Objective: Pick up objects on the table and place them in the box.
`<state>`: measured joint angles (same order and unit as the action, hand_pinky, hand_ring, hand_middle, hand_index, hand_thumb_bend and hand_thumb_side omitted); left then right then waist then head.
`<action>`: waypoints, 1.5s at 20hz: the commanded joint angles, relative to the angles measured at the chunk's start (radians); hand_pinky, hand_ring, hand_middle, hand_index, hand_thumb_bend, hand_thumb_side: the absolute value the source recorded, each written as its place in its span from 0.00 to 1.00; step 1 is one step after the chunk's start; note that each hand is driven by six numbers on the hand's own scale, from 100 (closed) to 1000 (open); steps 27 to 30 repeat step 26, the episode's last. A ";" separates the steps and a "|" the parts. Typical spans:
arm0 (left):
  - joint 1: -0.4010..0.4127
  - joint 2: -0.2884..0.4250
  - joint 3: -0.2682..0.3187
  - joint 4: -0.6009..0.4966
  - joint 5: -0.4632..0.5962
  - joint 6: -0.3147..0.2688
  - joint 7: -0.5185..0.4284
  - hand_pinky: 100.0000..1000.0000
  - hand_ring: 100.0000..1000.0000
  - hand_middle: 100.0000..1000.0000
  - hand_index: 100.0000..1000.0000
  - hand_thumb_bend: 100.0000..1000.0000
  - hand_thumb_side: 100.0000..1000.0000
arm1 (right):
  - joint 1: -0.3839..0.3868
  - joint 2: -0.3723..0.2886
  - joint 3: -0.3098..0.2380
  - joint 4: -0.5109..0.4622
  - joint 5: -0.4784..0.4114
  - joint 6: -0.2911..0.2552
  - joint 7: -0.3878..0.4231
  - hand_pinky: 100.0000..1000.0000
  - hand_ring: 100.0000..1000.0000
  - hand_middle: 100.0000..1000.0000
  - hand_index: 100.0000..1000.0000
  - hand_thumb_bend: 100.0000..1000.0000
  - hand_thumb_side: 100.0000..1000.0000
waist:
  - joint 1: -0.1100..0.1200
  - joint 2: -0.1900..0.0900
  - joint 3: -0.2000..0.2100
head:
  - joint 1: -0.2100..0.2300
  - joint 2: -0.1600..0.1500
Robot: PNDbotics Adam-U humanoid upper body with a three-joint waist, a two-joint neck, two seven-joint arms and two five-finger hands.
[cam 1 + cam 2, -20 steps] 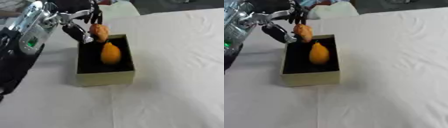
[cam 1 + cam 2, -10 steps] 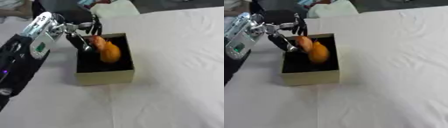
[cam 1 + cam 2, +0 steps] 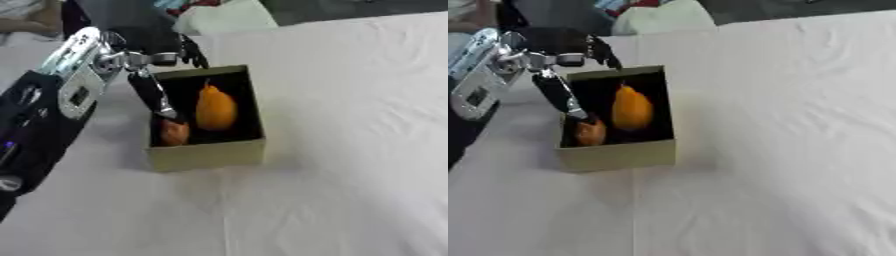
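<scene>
Small reddish-orange fruit (image 3: 174, 133), near-left corner of box (image 3: 206, 155), beside yellow pear-shaped fruit (image 3: 215, 107); left hand (image 3: 156, 75) over the left wall, fingers spread, one straight finger touching the small fruit, nothing gripped; risk: lifting out could snag that wall and shift the box.

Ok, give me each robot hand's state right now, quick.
Left robot hand: open, a straight finger reaching down into the olive cardboard box, tip at the small reddish-orange round fruit.
Right robot hand: not in view.
</scene>
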<state>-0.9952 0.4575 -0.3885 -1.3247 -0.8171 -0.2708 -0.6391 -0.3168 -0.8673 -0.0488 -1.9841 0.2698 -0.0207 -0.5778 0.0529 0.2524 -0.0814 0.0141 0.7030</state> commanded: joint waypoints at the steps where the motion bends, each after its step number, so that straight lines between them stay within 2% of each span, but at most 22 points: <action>1: -0.016 0.023 0.040 -0.040 -0.002 0.011 0.039 0.75 0.73 0.68 0.85 0.62 0.32 | -0.007 -0.025 -0.010 -0.016 -0.003 -0.001 -0.004 0.77 0.74 0.73 0.79 0.01 1.00 | -0.009 -0.016 0.002 | -0.003 0.006; 6: -0.011 0.051 0.095 -0.143 0.031 0.046 0.114 0.74 0.71 0.66 0.83 0.56 0.38 | -0.002 -0.029 -0.012 -0.016 -0.001 -0.002 -0.007 0.77 0.74 0.73 0.79 0.01 1.00 | -0.011 -0.018 0.010 | -0.005 0.009; 11: 0.024 0.121 0.162 -0.304 0.087 0.094 0.194 0.74 0.71 0.66 0.83 0.52 0.44 | 0.005 -0.036 -0.020 -0.016 0.004 -0.005 -0.015 0.77 0.74 0.73 0.79 0.00 1.00 | -0.011 -0.021 0.021 | -0.012 0.010; 14: 0.068 0.182 0.205 -0.409 0.137 0.138 0.260 0.73 0.71 0.67 0.84 0.49 0.48 | 0.011 -0.039 -0.028 -0.016 0.008 -0.008 -0.024 0.77 0.74 0.73 0.79 0.00 1.00 | -0.013 -0.022 0.029 | -0.019 0.011; 16: 0.106 0.224 0.236 -0.474 0.177 0.179 0.319 0.73 0.71 0.67 0.84 0.47 0.57 | 0.013 -0.040 -0.033 -0.016 0.011 -0.011 -0.032 0.77 0.74 0.73 0.79 0.00 1.00 | -0.014 -0.021 0.034 | -0.020 0.012; 21: 0.236 0.304 0.315 -0.615 0.288 0.294 0.520 0.71 0.71 0.68 0.84 0.45 0.64 | 0.018 -0.036 -0.044 -0.016 0.013 -0.020 -0.054 0.77 0.74 0.73 0.79 0.00 1.00 | -0.024 -0.016 0.045 | -0.026 0.009; 24: 0.290 0.325 0.338 -0.664 0.338 0.328 0.605 0.71 0.71 0.68 0.84 0.45 0.64 | 0.019 -0.031 -0.046 -0.016 0.011 -0.026 -0.063 0.77 0.74 0.73 0.79 0.00 1.00 | -0.029 -0.014 0.047 | -0.026 0.007; 26: 0.299 0.329 0.340 -0.672 0.351 0.336 0.623 0.69 0.70 0.67 0.83 0.44 0.67 | 0.018 -0.030 -0.047 -0.016 0.010 -0.027 -0.065 0.77 0.74 0.73 0.78 0.00 1.00 | -0.030 -0.013 0.047 | -0.027 0.005; 30: 0.299 0.329 0.340 -0.672 0.351 0.336 0.623 0.69 0.70 0.67 0.83 0.44 0.67 | 0.018 -0.030 -0.047 -0.016 0.010 -0.027 -0.065 0.77 0.74 0.73 0.78 0.00 1.00 | -0.030 -0.013 0.047 | -0.027 0.005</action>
